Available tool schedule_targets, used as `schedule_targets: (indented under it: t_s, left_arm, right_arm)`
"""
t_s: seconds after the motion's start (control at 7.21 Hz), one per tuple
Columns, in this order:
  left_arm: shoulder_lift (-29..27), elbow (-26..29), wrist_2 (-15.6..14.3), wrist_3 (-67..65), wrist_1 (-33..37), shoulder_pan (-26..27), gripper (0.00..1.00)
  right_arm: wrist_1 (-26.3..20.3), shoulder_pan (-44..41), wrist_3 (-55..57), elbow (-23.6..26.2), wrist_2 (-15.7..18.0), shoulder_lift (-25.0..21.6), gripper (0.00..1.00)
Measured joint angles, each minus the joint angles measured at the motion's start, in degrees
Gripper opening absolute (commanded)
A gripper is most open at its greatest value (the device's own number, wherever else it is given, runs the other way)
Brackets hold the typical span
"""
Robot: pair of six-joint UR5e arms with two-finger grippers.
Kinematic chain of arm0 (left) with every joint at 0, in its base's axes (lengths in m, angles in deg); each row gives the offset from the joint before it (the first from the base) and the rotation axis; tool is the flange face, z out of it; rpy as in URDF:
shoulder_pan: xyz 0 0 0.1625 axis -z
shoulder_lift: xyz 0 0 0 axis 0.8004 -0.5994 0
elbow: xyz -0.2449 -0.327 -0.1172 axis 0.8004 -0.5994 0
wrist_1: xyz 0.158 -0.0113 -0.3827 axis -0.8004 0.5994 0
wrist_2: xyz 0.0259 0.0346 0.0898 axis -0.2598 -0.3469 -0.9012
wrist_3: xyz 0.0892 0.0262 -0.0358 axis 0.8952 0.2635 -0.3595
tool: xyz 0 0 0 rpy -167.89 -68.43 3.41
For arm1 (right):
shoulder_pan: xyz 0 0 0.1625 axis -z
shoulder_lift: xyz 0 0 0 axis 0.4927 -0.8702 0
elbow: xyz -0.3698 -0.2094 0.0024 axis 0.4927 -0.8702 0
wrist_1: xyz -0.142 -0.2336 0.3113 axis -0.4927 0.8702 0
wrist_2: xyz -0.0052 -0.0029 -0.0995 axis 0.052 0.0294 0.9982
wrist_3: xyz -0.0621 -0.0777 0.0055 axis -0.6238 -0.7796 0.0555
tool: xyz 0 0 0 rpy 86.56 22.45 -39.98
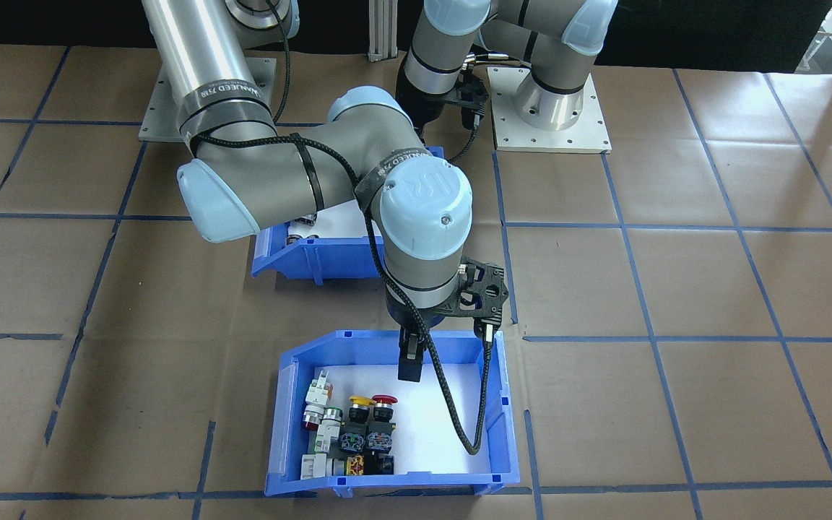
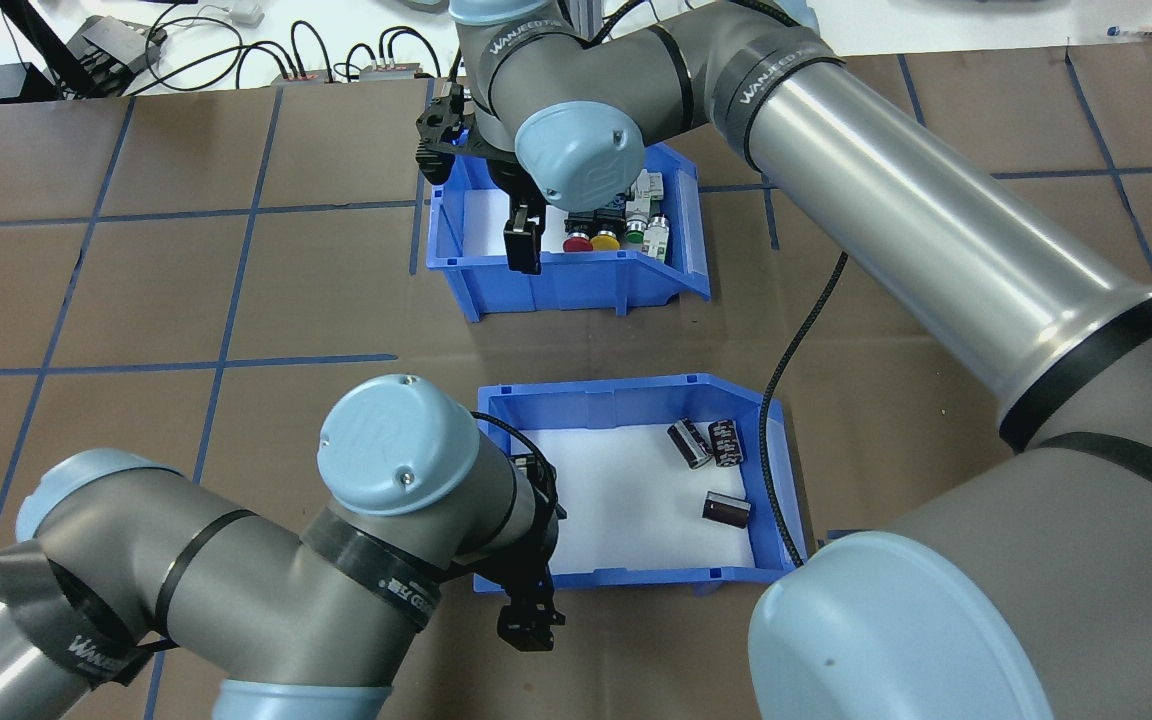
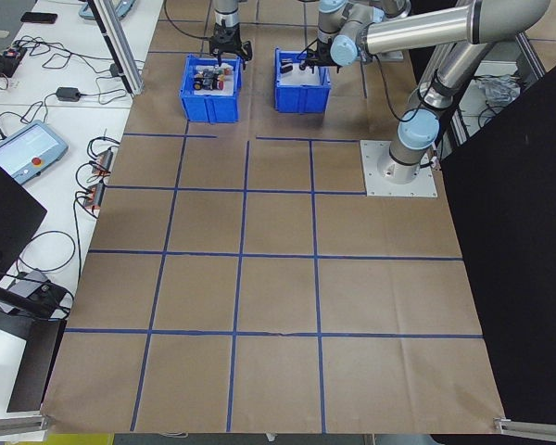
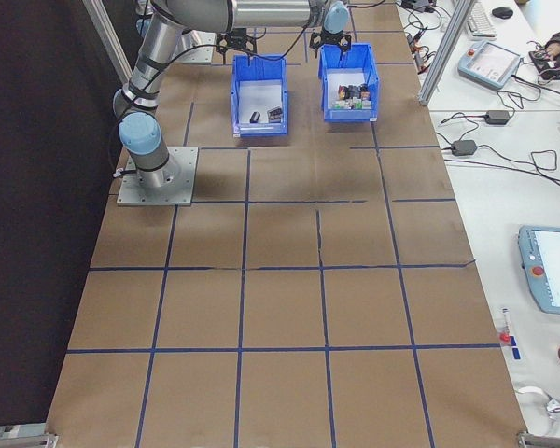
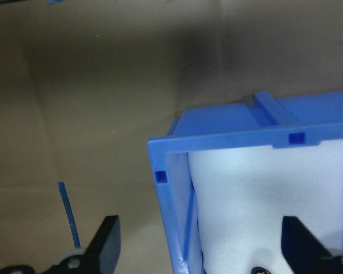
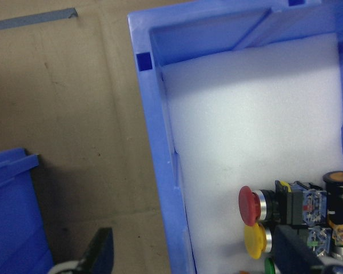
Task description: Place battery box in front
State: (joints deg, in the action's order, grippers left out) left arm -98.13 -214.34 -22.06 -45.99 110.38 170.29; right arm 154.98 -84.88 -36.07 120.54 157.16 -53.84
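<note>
A bench covered in brown paper with a grid of blue tape lines holds two blue bins. The battery box sits nearer the robot, lined with white foam. Three small dark batteries lie on the foam toward the robot's right side of the box, two side by side and one apart, closer to the robot. The switch bin stands farther from the robot, well apart from the battery box, with a strip of bare paper between them. It holds push-button switches, among them a red cap and a yellow cap, clustered toward its slanted side.

The left hand hangs at the battery box's near left corner. In the left wrist view its two dark fingers are spread wide, one outside the box wall and one over the foam, with the blue wall between them; they grip nothing.

The right hand reaches across to the switch bin and hangs at its near wall, facing the battery box. In the right wrist view its fingers are likewise spread, one outside the wall and one inside, holding nothing.
</note>
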Motion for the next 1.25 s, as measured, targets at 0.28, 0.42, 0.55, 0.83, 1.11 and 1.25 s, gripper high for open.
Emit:
schedule_targets:
  t_s: [0.28,0.42,0.55,0.83,1.11,1.25]
  left_arm:
    - [-0.93,-0.69,-0.05,-2.88,-2.38,2.84,1.0]
    - [-1.39,-0.76,-0.09,-3.49,-2.64,3.26,1.0]
    - [-2.45,-0.79,-0.09,-4.3,-3.25,3.63,0.99]
    - [-6.48,-0.75,-0.12,-6.64,-7.71,4.81,0.84]
    - [-10.67,-0.74,-0.58,-8.0,-12.88,6.73,0.18]
    - [-11.19,-0.86,-0.66,-8.14,-14.67,7.19,0.0]
  right_arm:
    - [7.01,-0.09,-0.1,4.5,0.81,0.63,0.98]
    - [10.19,-0.07,-0.2,6.28,1.97,0.62,0.78]
    - [11.73,-0.06,-0.23,6.94,2.7,0.52,0.53]
    - [12.14,-0.16,-0.21,7.07,3.17,0.41,0.24]
    - [12.08,-0.38,-0.29,7.07,3.24,0.19,0.09]
    - [12.05,-0.28,-0.39,6.99,3.25,-0.03,0.06]
